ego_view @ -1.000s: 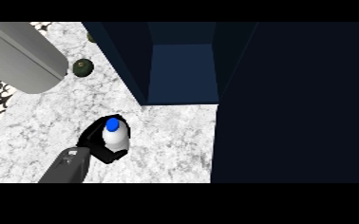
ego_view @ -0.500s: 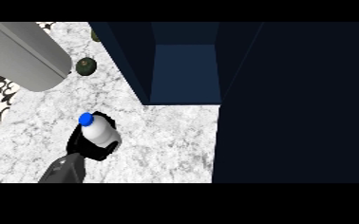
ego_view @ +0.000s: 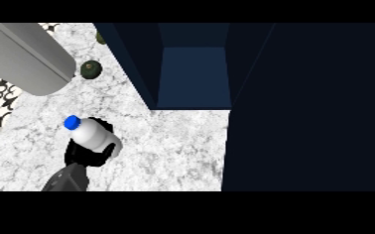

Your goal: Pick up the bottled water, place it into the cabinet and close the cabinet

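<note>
Bottled water (ego_view: 91,133): white body, blue cap, held at the lower left of the head view above the marble counter (ego_view: 176,144); the cap points up and to the left, so it rides tilted.
Holding hand (ego_view: 86,154): black fingers are curled round the bottle's lower part, clasping it; the grey forearm comes in from the bottom edge. It enters at the view's left, so I take it for the left hand.
Other hand: it shows nowhere in the view.
What changed: over the last second the bottle and hand have drifted left, away from the cabinet mouth. The rest of the view has barely shifted, so this is the hand moving.
Meaning for the task: the pick-up looks done. The carry into the cabinet is not begun in earnest, since the bottle now sits farther from the opening.
Cabinet (ego_view: 194,74): dark blue, open, its lit inner floor facing the counter up and to the right of the bottle.
Cabinet door (ego_view: 300,109): probably the big dark panel on the right, standing open; closing it comes last.
In the way: bare marble lies between bottle and opening; the cabinet's left wall is the edge to clear.
Grey cylinder (ego_view: 33,59): large, at upper left, well apart from the path.
Small dark round object (ego_view: 90,68): just beside the cylinder; I cannot tell what it is.
</note>
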`<action>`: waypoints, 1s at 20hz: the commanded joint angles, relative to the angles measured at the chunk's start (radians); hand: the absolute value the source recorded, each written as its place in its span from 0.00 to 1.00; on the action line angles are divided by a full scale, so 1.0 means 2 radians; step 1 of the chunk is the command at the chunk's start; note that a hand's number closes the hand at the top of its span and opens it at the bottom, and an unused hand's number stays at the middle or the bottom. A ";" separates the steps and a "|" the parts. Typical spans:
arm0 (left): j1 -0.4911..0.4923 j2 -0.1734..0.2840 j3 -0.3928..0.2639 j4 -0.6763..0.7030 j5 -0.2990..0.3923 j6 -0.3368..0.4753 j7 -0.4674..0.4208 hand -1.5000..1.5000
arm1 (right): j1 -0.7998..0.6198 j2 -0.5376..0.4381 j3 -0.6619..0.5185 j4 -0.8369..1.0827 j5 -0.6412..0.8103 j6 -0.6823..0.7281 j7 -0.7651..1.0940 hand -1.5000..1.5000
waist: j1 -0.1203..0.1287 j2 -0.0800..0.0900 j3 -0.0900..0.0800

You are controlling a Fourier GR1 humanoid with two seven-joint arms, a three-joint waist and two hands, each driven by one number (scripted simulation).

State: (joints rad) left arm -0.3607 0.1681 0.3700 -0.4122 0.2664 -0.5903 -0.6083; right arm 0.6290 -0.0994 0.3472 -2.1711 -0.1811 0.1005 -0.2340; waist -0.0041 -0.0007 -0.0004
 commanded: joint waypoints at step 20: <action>0.078 -0.084 -0.160 -0.427 0.096 0.184 0.223 1.00 | -0.029 -0.010 -0.001 0.027 -0.027 0.000 0.006 0.00 | 0.001 -0.001 0.000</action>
State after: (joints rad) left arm -0.2008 0.0075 0.1055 -1.1558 0.4443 -0.3144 -0.2241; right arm 0.5795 -0.1042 0.3647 -2.1517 -0.2065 0.0771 -0.2016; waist 0.0006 -0.0035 0.0006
